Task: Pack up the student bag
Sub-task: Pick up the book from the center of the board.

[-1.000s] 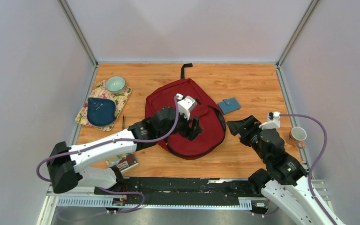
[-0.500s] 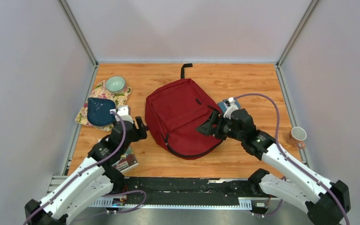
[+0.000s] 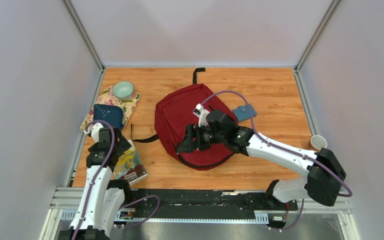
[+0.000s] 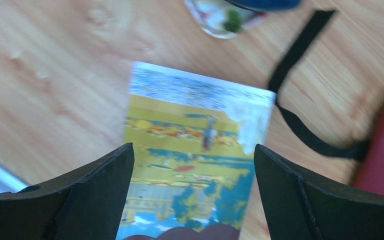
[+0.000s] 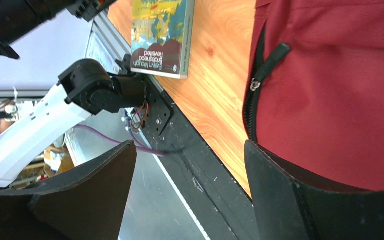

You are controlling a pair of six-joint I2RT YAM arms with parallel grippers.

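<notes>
- The student bag [image 3: 175,115], dark red with black zippers, lay flat in the middle of the wooden table [image 3: 275,90]. Its black top loop [image 3: 198,75] pointed toward the far wall.
- The right gripper [image 3: 186,145] hung over the bag's near-left edge. Its fingers were spread wide with nothing between them.
- From the right wrist, a black zipper pull [image 5: 266,66] showed on the bag's red fabric just above one finger. Whether that finger touched the cloth could not be told.
- The left gripper [image 4: 192,150] hovered to the left of the bag, above a paperback book [image 3: 131,166]. Its fingers stood well apart on either side of the bright yellow-and-blue cover and gripped nothing.
- The book lay flat to the left of the bag and nearer the arms, clear of the fabric.
- A black strap [image 3: 145,139] trailed from the bag's left side across the wood, ending near the book.
- Farther left of the bag, a floral mat [image 3: 129,106] carried a dark blue pouch [image 3: 107,116] and a pale green bowl [image 3: 123,90].
- A small blue case [image 3: 245,111] sat just beside the bag's right side.
- A mug [image 3: 318,143] stood well to the right of the bag.
</notes>
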